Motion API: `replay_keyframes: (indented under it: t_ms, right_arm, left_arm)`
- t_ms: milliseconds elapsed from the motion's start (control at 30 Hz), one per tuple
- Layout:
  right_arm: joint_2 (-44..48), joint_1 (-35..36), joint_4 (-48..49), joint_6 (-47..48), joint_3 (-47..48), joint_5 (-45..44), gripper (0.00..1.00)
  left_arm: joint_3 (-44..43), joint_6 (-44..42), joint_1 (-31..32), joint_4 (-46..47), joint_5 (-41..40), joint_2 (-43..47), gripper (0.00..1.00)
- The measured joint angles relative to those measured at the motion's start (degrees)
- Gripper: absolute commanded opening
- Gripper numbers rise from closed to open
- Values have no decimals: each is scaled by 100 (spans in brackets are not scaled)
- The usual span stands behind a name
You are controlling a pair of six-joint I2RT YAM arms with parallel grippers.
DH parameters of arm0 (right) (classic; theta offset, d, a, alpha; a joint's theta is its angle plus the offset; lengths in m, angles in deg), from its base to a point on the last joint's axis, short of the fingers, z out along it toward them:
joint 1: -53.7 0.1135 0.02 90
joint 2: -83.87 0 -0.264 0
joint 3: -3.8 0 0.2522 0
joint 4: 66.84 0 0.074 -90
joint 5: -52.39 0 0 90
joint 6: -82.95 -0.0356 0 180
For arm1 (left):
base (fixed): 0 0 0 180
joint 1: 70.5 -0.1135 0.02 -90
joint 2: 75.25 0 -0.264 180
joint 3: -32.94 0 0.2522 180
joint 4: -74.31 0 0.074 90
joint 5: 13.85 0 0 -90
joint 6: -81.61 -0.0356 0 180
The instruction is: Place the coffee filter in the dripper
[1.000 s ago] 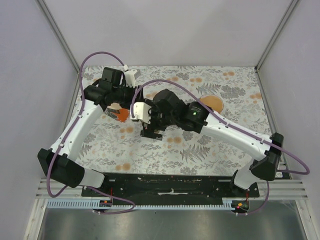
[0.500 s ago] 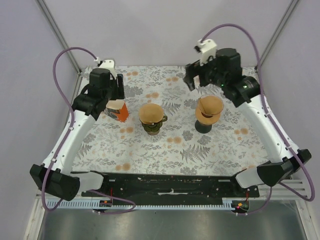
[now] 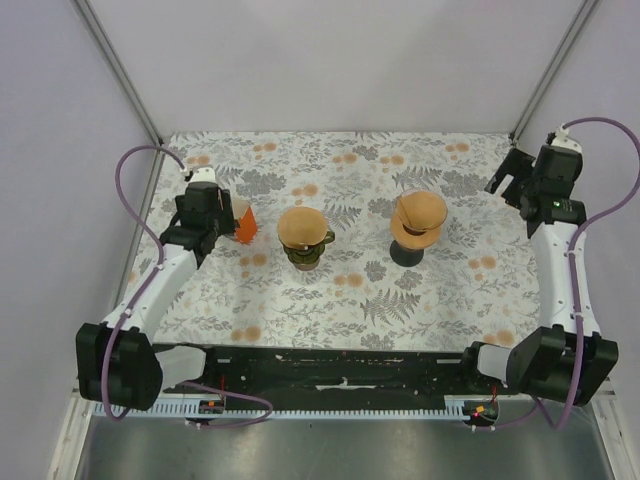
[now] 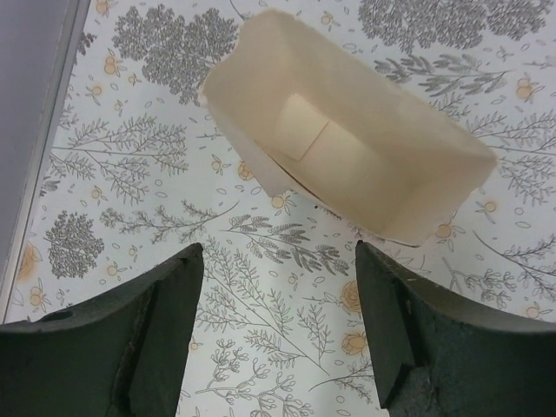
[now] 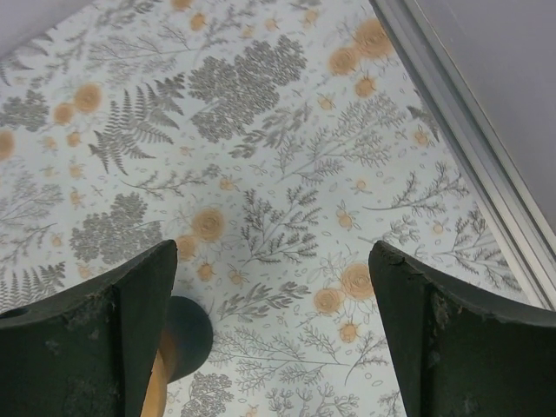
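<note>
Floral cloth point(image 3: 350, 300) covers the table, with pale walls on three sides. Just at 9 o'clock of the table's centre stands the green dripper point(image 3: 300, 254), and the brown filter point(image 3: 301, 226) sits in its mouth, open side up. At 3 o'clock of the dripper, well apart, a second brown cone point(image 3: 420, 210) rests on a black stand point(image 3: 404, 252). At 9 o'clock of the dripper stands an orange carton point(image 3: 243, 226); from the left wrist its cream inside shows, open at the top.

The left claw point(image 4: 278, 252) hangs just at 9 o'clock of the carton, released, its fingers point(image 4: 130, 339) spread over the cloth and apart from the carton. The right claw point(image 5: 271, 248) is at the table's right edge, about 2 o'clock of the stand, also released and spread wide above the cloth, beside the frame rail point(image 5: 469, 165). The stand's round foot shows by its left finger.
</note>
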Motion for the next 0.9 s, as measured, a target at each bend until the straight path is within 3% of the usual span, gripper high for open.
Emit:
replay_keyframes:
  t_ms: [500, 633, 900]
  right_arm:
    - [28, -4, 487, -332, -1270, -807, 98]
    - [33, -7, 614, -334, -1408, -800, 98]
    - [105, -7, 960, -352, -1585, -800, 98]
  left_arm:
    - [1399, -2, -160, 1519, 105, 157, 77]
    - [1766, 28, -160, 1878, 26, 295, 87]
    - [2498, 238, -164, 2590, -188, 492, 90]
